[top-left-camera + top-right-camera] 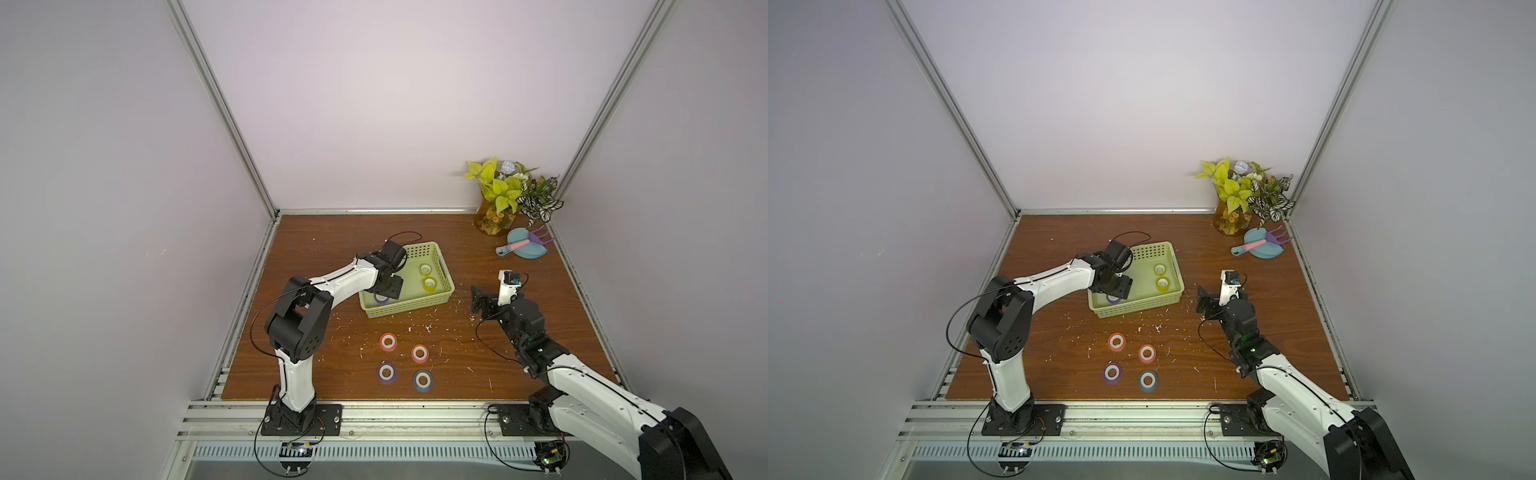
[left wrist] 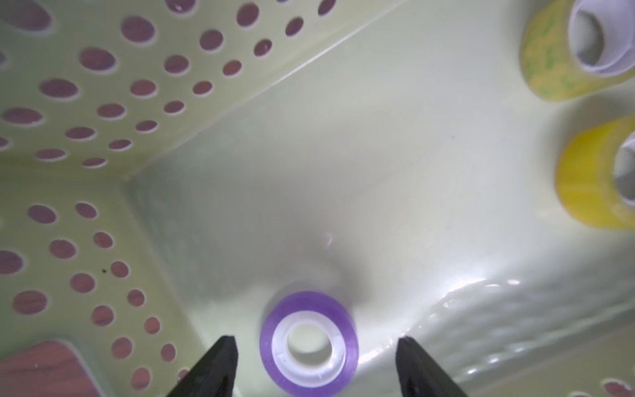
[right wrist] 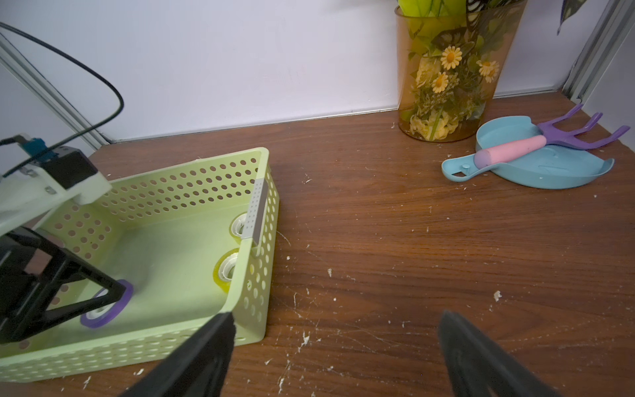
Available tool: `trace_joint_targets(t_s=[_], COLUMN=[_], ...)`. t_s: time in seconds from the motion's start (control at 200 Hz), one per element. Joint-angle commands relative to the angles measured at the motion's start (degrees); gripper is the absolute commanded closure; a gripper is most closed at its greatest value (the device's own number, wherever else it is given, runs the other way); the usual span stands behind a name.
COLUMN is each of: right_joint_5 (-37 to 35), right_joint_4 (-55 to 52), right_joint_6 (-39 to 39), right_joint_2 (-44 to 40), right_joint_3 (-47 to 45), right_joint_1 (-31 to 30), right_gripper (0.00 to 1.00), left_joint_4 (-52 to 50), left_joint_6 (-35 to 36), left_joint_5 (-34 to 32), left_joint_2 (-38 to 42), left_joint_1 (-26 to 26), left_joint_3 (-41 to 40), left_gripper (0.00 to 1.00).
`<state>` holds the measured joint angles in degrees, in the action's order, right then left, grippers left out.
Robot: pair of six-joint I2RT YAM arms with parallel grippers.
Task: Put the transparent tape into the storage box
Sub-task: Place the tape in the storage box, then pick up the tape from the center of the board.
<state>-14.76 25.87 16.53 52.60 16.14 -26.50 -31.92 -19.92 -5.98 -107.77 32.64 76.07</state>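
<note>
The storage box [image 1: 409,306], a pale yellow-green perforated basket, stands mid-table in both top views. Inside it lie two yellow rolls of transparent tape [image 1: 425,269] [image 1: 429,284] and a purple roll [image 2: 309,343]. My left gripper [image 2: 318,340] hangs inside the box, open. Its fingers stand either side of the purple roll with a gap on each side, and the roll lies flat on the box floor. On the table in front lie two orange-red rolls [image 1: 388,342] [image 1: 419,353], a purple roll [image 1: 386,372] and a blue-teal roll [image 1: 422,380]. My right gripper [image 3: 338,316] is open and empty, right of the box.
A brown vase of plants [image 1: 496,216] stands in the far right corner. Beside it lies a blue dustpan [image 1: 528,249] with a pink-handled purple rake [image 3: 515,149] on it. White crumbs are scattered over the wooden table [image 1: 316,249]. Walls close three sides.
</note>
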Motion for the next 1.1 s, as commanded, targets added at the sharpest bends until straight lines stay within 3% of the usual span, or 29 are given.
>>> trace_joint_targets(t_s=[0.0,0.15,0.51,0.871,1.091], right_joint_5=[-0.95,-1.24,-0.53,-0.82,-0.70], right_joint_4=[1.07,0.20,0.06,0.50,0.59], right_joint_6=[0.07,0.25,1.04,1.18,1.39], right_joint_2=[-0.32,0.04,1.43,2.37,3.34], right_joint_3=[0.44,1.05,1.60,1.51,1.63], right_joint_1=[0.14,0.17,0.19,0.13,0.16], right_gripper=[0.01,0.01,0.01,0.01,0.01], left_joint_4=[-1.15,-1.04,-0.76,-0.97,-1.88], left_joint_6=[-0.36,-1.52,-3.65,-5.10,-8.63], left_joint_5=[-1.71,-3.25,-2.54,9.06,7.47], left_joint_2=[3.69,8.27,22.48,36.69,38.37], left_joint_1=[-0.56,-0.58,-0.53,-0.06,6.29], left_joint_3=[2.38,2.43,-7.54,-20.79,-25.08], left_gripper=[0.23,0.00,0.01,0.01,0.00])
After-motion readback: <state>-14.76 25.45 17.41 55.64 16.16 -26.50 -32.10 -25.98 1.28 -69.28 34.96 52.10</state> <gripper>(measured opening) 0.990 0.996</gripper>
